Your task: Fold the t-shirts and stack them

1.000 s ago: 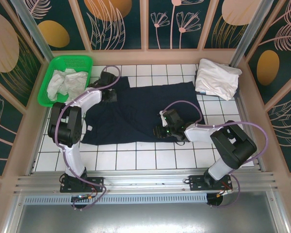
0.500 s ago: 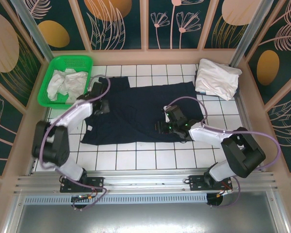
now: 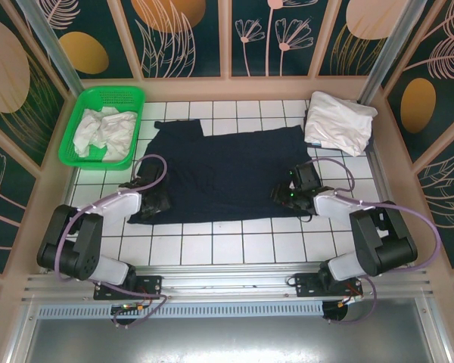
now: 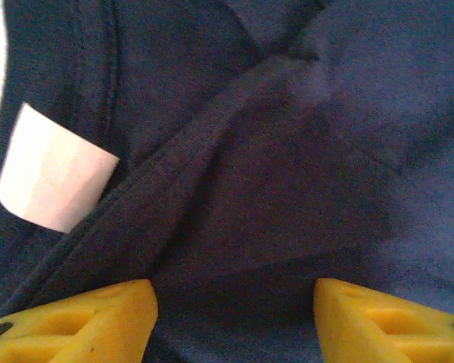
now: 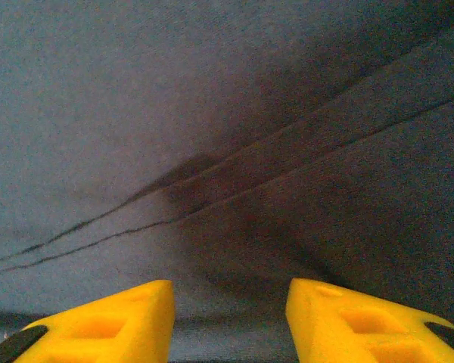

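The dark navy t-shirt lies spread flat across the middle of the tiled table. My left gripper is low over its near left corner, open; in the left wrist view its yellow fingertips stand wide apart over a fold of navy cloth beside a white label. My right gripper is over the shirt's near right edge, also open; the right wrist view has its gripper straddling the stitched hem. Folded white t-shirts lie at the back right.
A green basket at the back left holds crumpled white shirts. Patterned walls and a wooden rim enclose the table on three sides. Bare white tiles run along the near edge between the arms' bases.
The left gripper came from the shirt's far left sleeve down to its near left corner. The right gripper slid right from mid-shirt to the near right edge.
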Motion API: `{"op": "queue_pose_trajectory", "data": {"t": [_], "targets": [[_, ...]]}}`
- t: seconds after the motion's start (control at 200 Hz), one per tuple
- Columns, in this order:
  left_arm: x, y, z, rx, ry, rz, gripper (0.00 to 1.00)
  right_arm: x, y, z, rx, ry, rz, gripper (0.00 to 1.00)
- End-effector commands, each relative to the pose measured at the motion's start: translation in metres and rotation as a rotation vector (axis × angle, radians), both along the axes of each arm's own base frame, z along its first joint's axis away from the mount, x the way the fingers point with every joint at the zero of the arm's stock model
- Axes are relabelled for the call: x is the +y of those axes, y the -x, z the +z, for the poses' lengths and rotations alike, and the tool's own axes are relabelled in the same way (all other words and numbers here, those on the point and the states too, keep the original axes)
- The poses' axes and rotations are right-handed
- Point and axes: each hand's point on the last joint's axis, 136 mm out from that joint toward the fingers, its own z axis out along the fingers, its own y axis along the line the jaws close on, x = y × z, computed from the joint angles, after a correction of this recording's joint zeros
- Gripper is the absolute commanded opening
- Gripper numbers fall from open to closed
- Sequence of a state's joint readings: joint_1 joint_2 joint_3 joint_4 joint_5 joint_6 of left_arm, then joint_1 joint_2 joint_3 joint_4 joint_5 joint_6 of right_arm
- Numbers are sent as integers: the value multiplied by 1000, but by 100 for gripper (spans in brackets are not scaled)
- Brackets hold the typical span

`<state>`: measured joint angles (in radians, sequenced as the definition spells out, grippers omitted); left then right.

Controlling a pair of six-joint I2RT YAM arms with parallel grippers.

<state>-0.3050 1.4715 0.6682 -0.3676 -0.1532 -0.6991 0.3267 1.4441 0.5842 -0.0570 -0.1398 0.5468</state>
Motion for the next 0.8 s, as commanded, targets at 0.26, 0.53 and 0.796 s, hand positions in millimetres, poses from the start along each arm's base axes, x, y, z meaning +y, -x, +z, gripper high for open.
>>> {"op": "queue_pose_trajectory", "data": {"t": [0.26,0.53,0.796], "targets": [[56,46,-24,165,-208,157,56,-63,1,-1,64,74,-176,50],[43,-13,41,-7,-179,126,80,-61,-32,54,-100,96,-129,60],[4,-144,140,-285,-122,-5,96,-38,-116,123,-305,117,-26,62]]}}
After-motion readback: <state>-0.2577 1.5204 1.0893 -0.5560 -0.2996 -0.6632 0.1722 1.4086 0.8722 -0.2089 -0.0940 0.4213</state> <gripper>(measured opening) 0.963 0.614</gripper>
